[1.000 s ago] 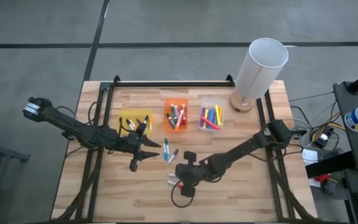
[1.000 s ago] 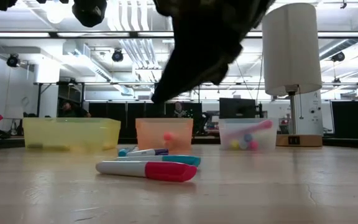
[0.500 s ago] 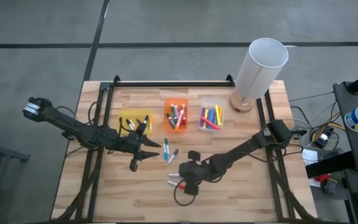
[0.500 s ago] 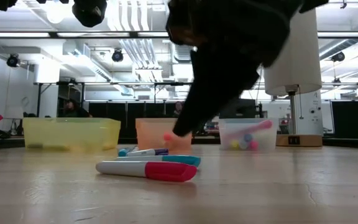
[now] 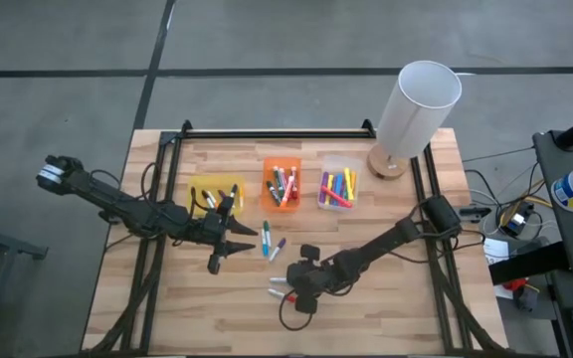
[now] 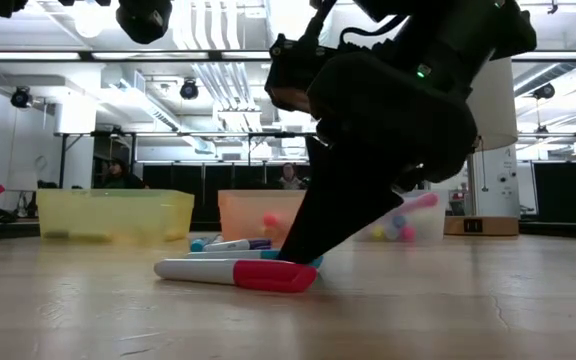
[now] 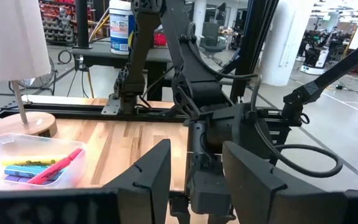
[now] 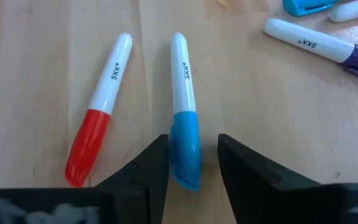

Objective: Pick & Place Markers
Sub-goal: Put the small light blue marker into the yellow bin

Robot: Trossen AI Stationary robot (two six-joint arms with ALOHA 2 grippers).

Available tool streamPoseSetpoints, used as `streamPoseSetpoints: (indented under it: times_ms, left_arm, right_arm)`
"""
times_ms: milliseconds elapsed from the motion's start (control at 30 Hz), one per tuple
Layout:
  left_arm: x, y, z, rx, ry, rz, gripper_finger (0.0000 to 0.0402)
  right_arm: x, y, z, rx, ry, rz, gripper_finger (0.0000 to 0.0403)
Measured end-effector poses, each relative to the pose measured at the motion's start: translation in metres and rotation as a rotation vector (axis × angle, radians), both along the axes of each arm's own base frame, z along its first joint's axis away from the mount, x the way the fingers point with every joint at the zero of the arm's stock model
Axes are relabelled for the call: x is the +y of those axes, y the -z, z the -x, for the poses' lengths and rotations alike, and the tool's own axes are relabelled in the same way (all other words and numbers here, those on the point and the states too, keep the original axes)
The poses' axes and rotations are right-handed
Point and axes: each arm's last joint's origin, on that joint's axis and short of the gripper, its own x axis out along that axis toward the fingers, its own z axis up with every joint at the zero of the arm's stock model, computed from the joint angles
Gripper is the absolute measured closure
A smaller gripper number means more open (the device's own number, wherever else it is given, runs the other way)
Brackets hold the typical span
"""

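High view: right gripper (image 5: 294, 295) is low over the front-middle of the wooden desk (image 5: 386, 308), on the two loose markers (image 5: 279, 289) there. Left gripper (image 5: 229, 239) waits just in front of the yellow bin (image 5: 217, 191), well apart from the right. More markers lie loose mid-desk (image 5: 271, 242); the rest sit in the yellow bin, the orange bin (image 5: 283, 183) and the clear bin (image 5: 335, 187). White lamp (image 5: 413, 111) at the back right corner.

Low view: right arm comes down to the blue-capped marker lying just behind the red-capped one, its tip down at that marker's blue end. Whether it touches, cannot tell. Three bins in a row behind.

Left wrist view: left jaws spread, nothing between them. Clear bin (image 7: 33, 163) with markers and the right arm (image 7: 207, 140) ahead.

Right wrist view: right jaws spread either side of the blue-capped marker (image 8: 183, 106), flanking its cap, not pinching. Red-capped marker (image 8: 98, 110) just beside, apart from it. Purple-capped marker (image 8: 325, 48) farther off.

Step, as I judge it: grasp of the blue-capped marker, not yet made. Next move calls for pressing the jaws onto the cap, lifting, then carrying to a bin; which bin, cannot tell.

Surface: light butcher-block wood, flat. Room: large workshop, ceiling strip lights, concrete floor, other rigs behind.
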Motion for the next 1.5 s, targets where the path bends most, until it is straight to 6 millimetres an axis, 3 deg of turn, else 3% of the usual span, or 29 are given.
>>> streamPoseSetpoints:
  times_ms: [333,667,967,1333,1500]
  left_arm:
    - [0.0,0.0,0.0,0.0,-0.001,-0.001,0.0262]
    - [0.0,0.0,0.0,0.0,-0.011,-0.005,0.0262]
    - [0.0,0.001,0.0,0.006,-0.011,-0.011,0.0262]
    - [0.002,0.002,-0.001,0.013,-0.04,-0.015,0.0262]
    - [0.002,0.002,-0.001,0.015,-0.064,-0.016,0.0262]
  right_arm:
    - [-0.002,0.001,-0.001,0.013,-0.002,-0.027,0.0372]
    - [-0.009,-0.013,0.001,0.007,-0.009,-0.012,0.0376]
    - [-0.018,-0.067,-0.003,-0.145,0.001,0.068,0.0376]
    - [-0.044,-0.14,0.005,-0.342,0.049,0.172,0.0376]
    - [-0.047,-0.158,0.004,-0.388,0.027,0.2,0.0376]
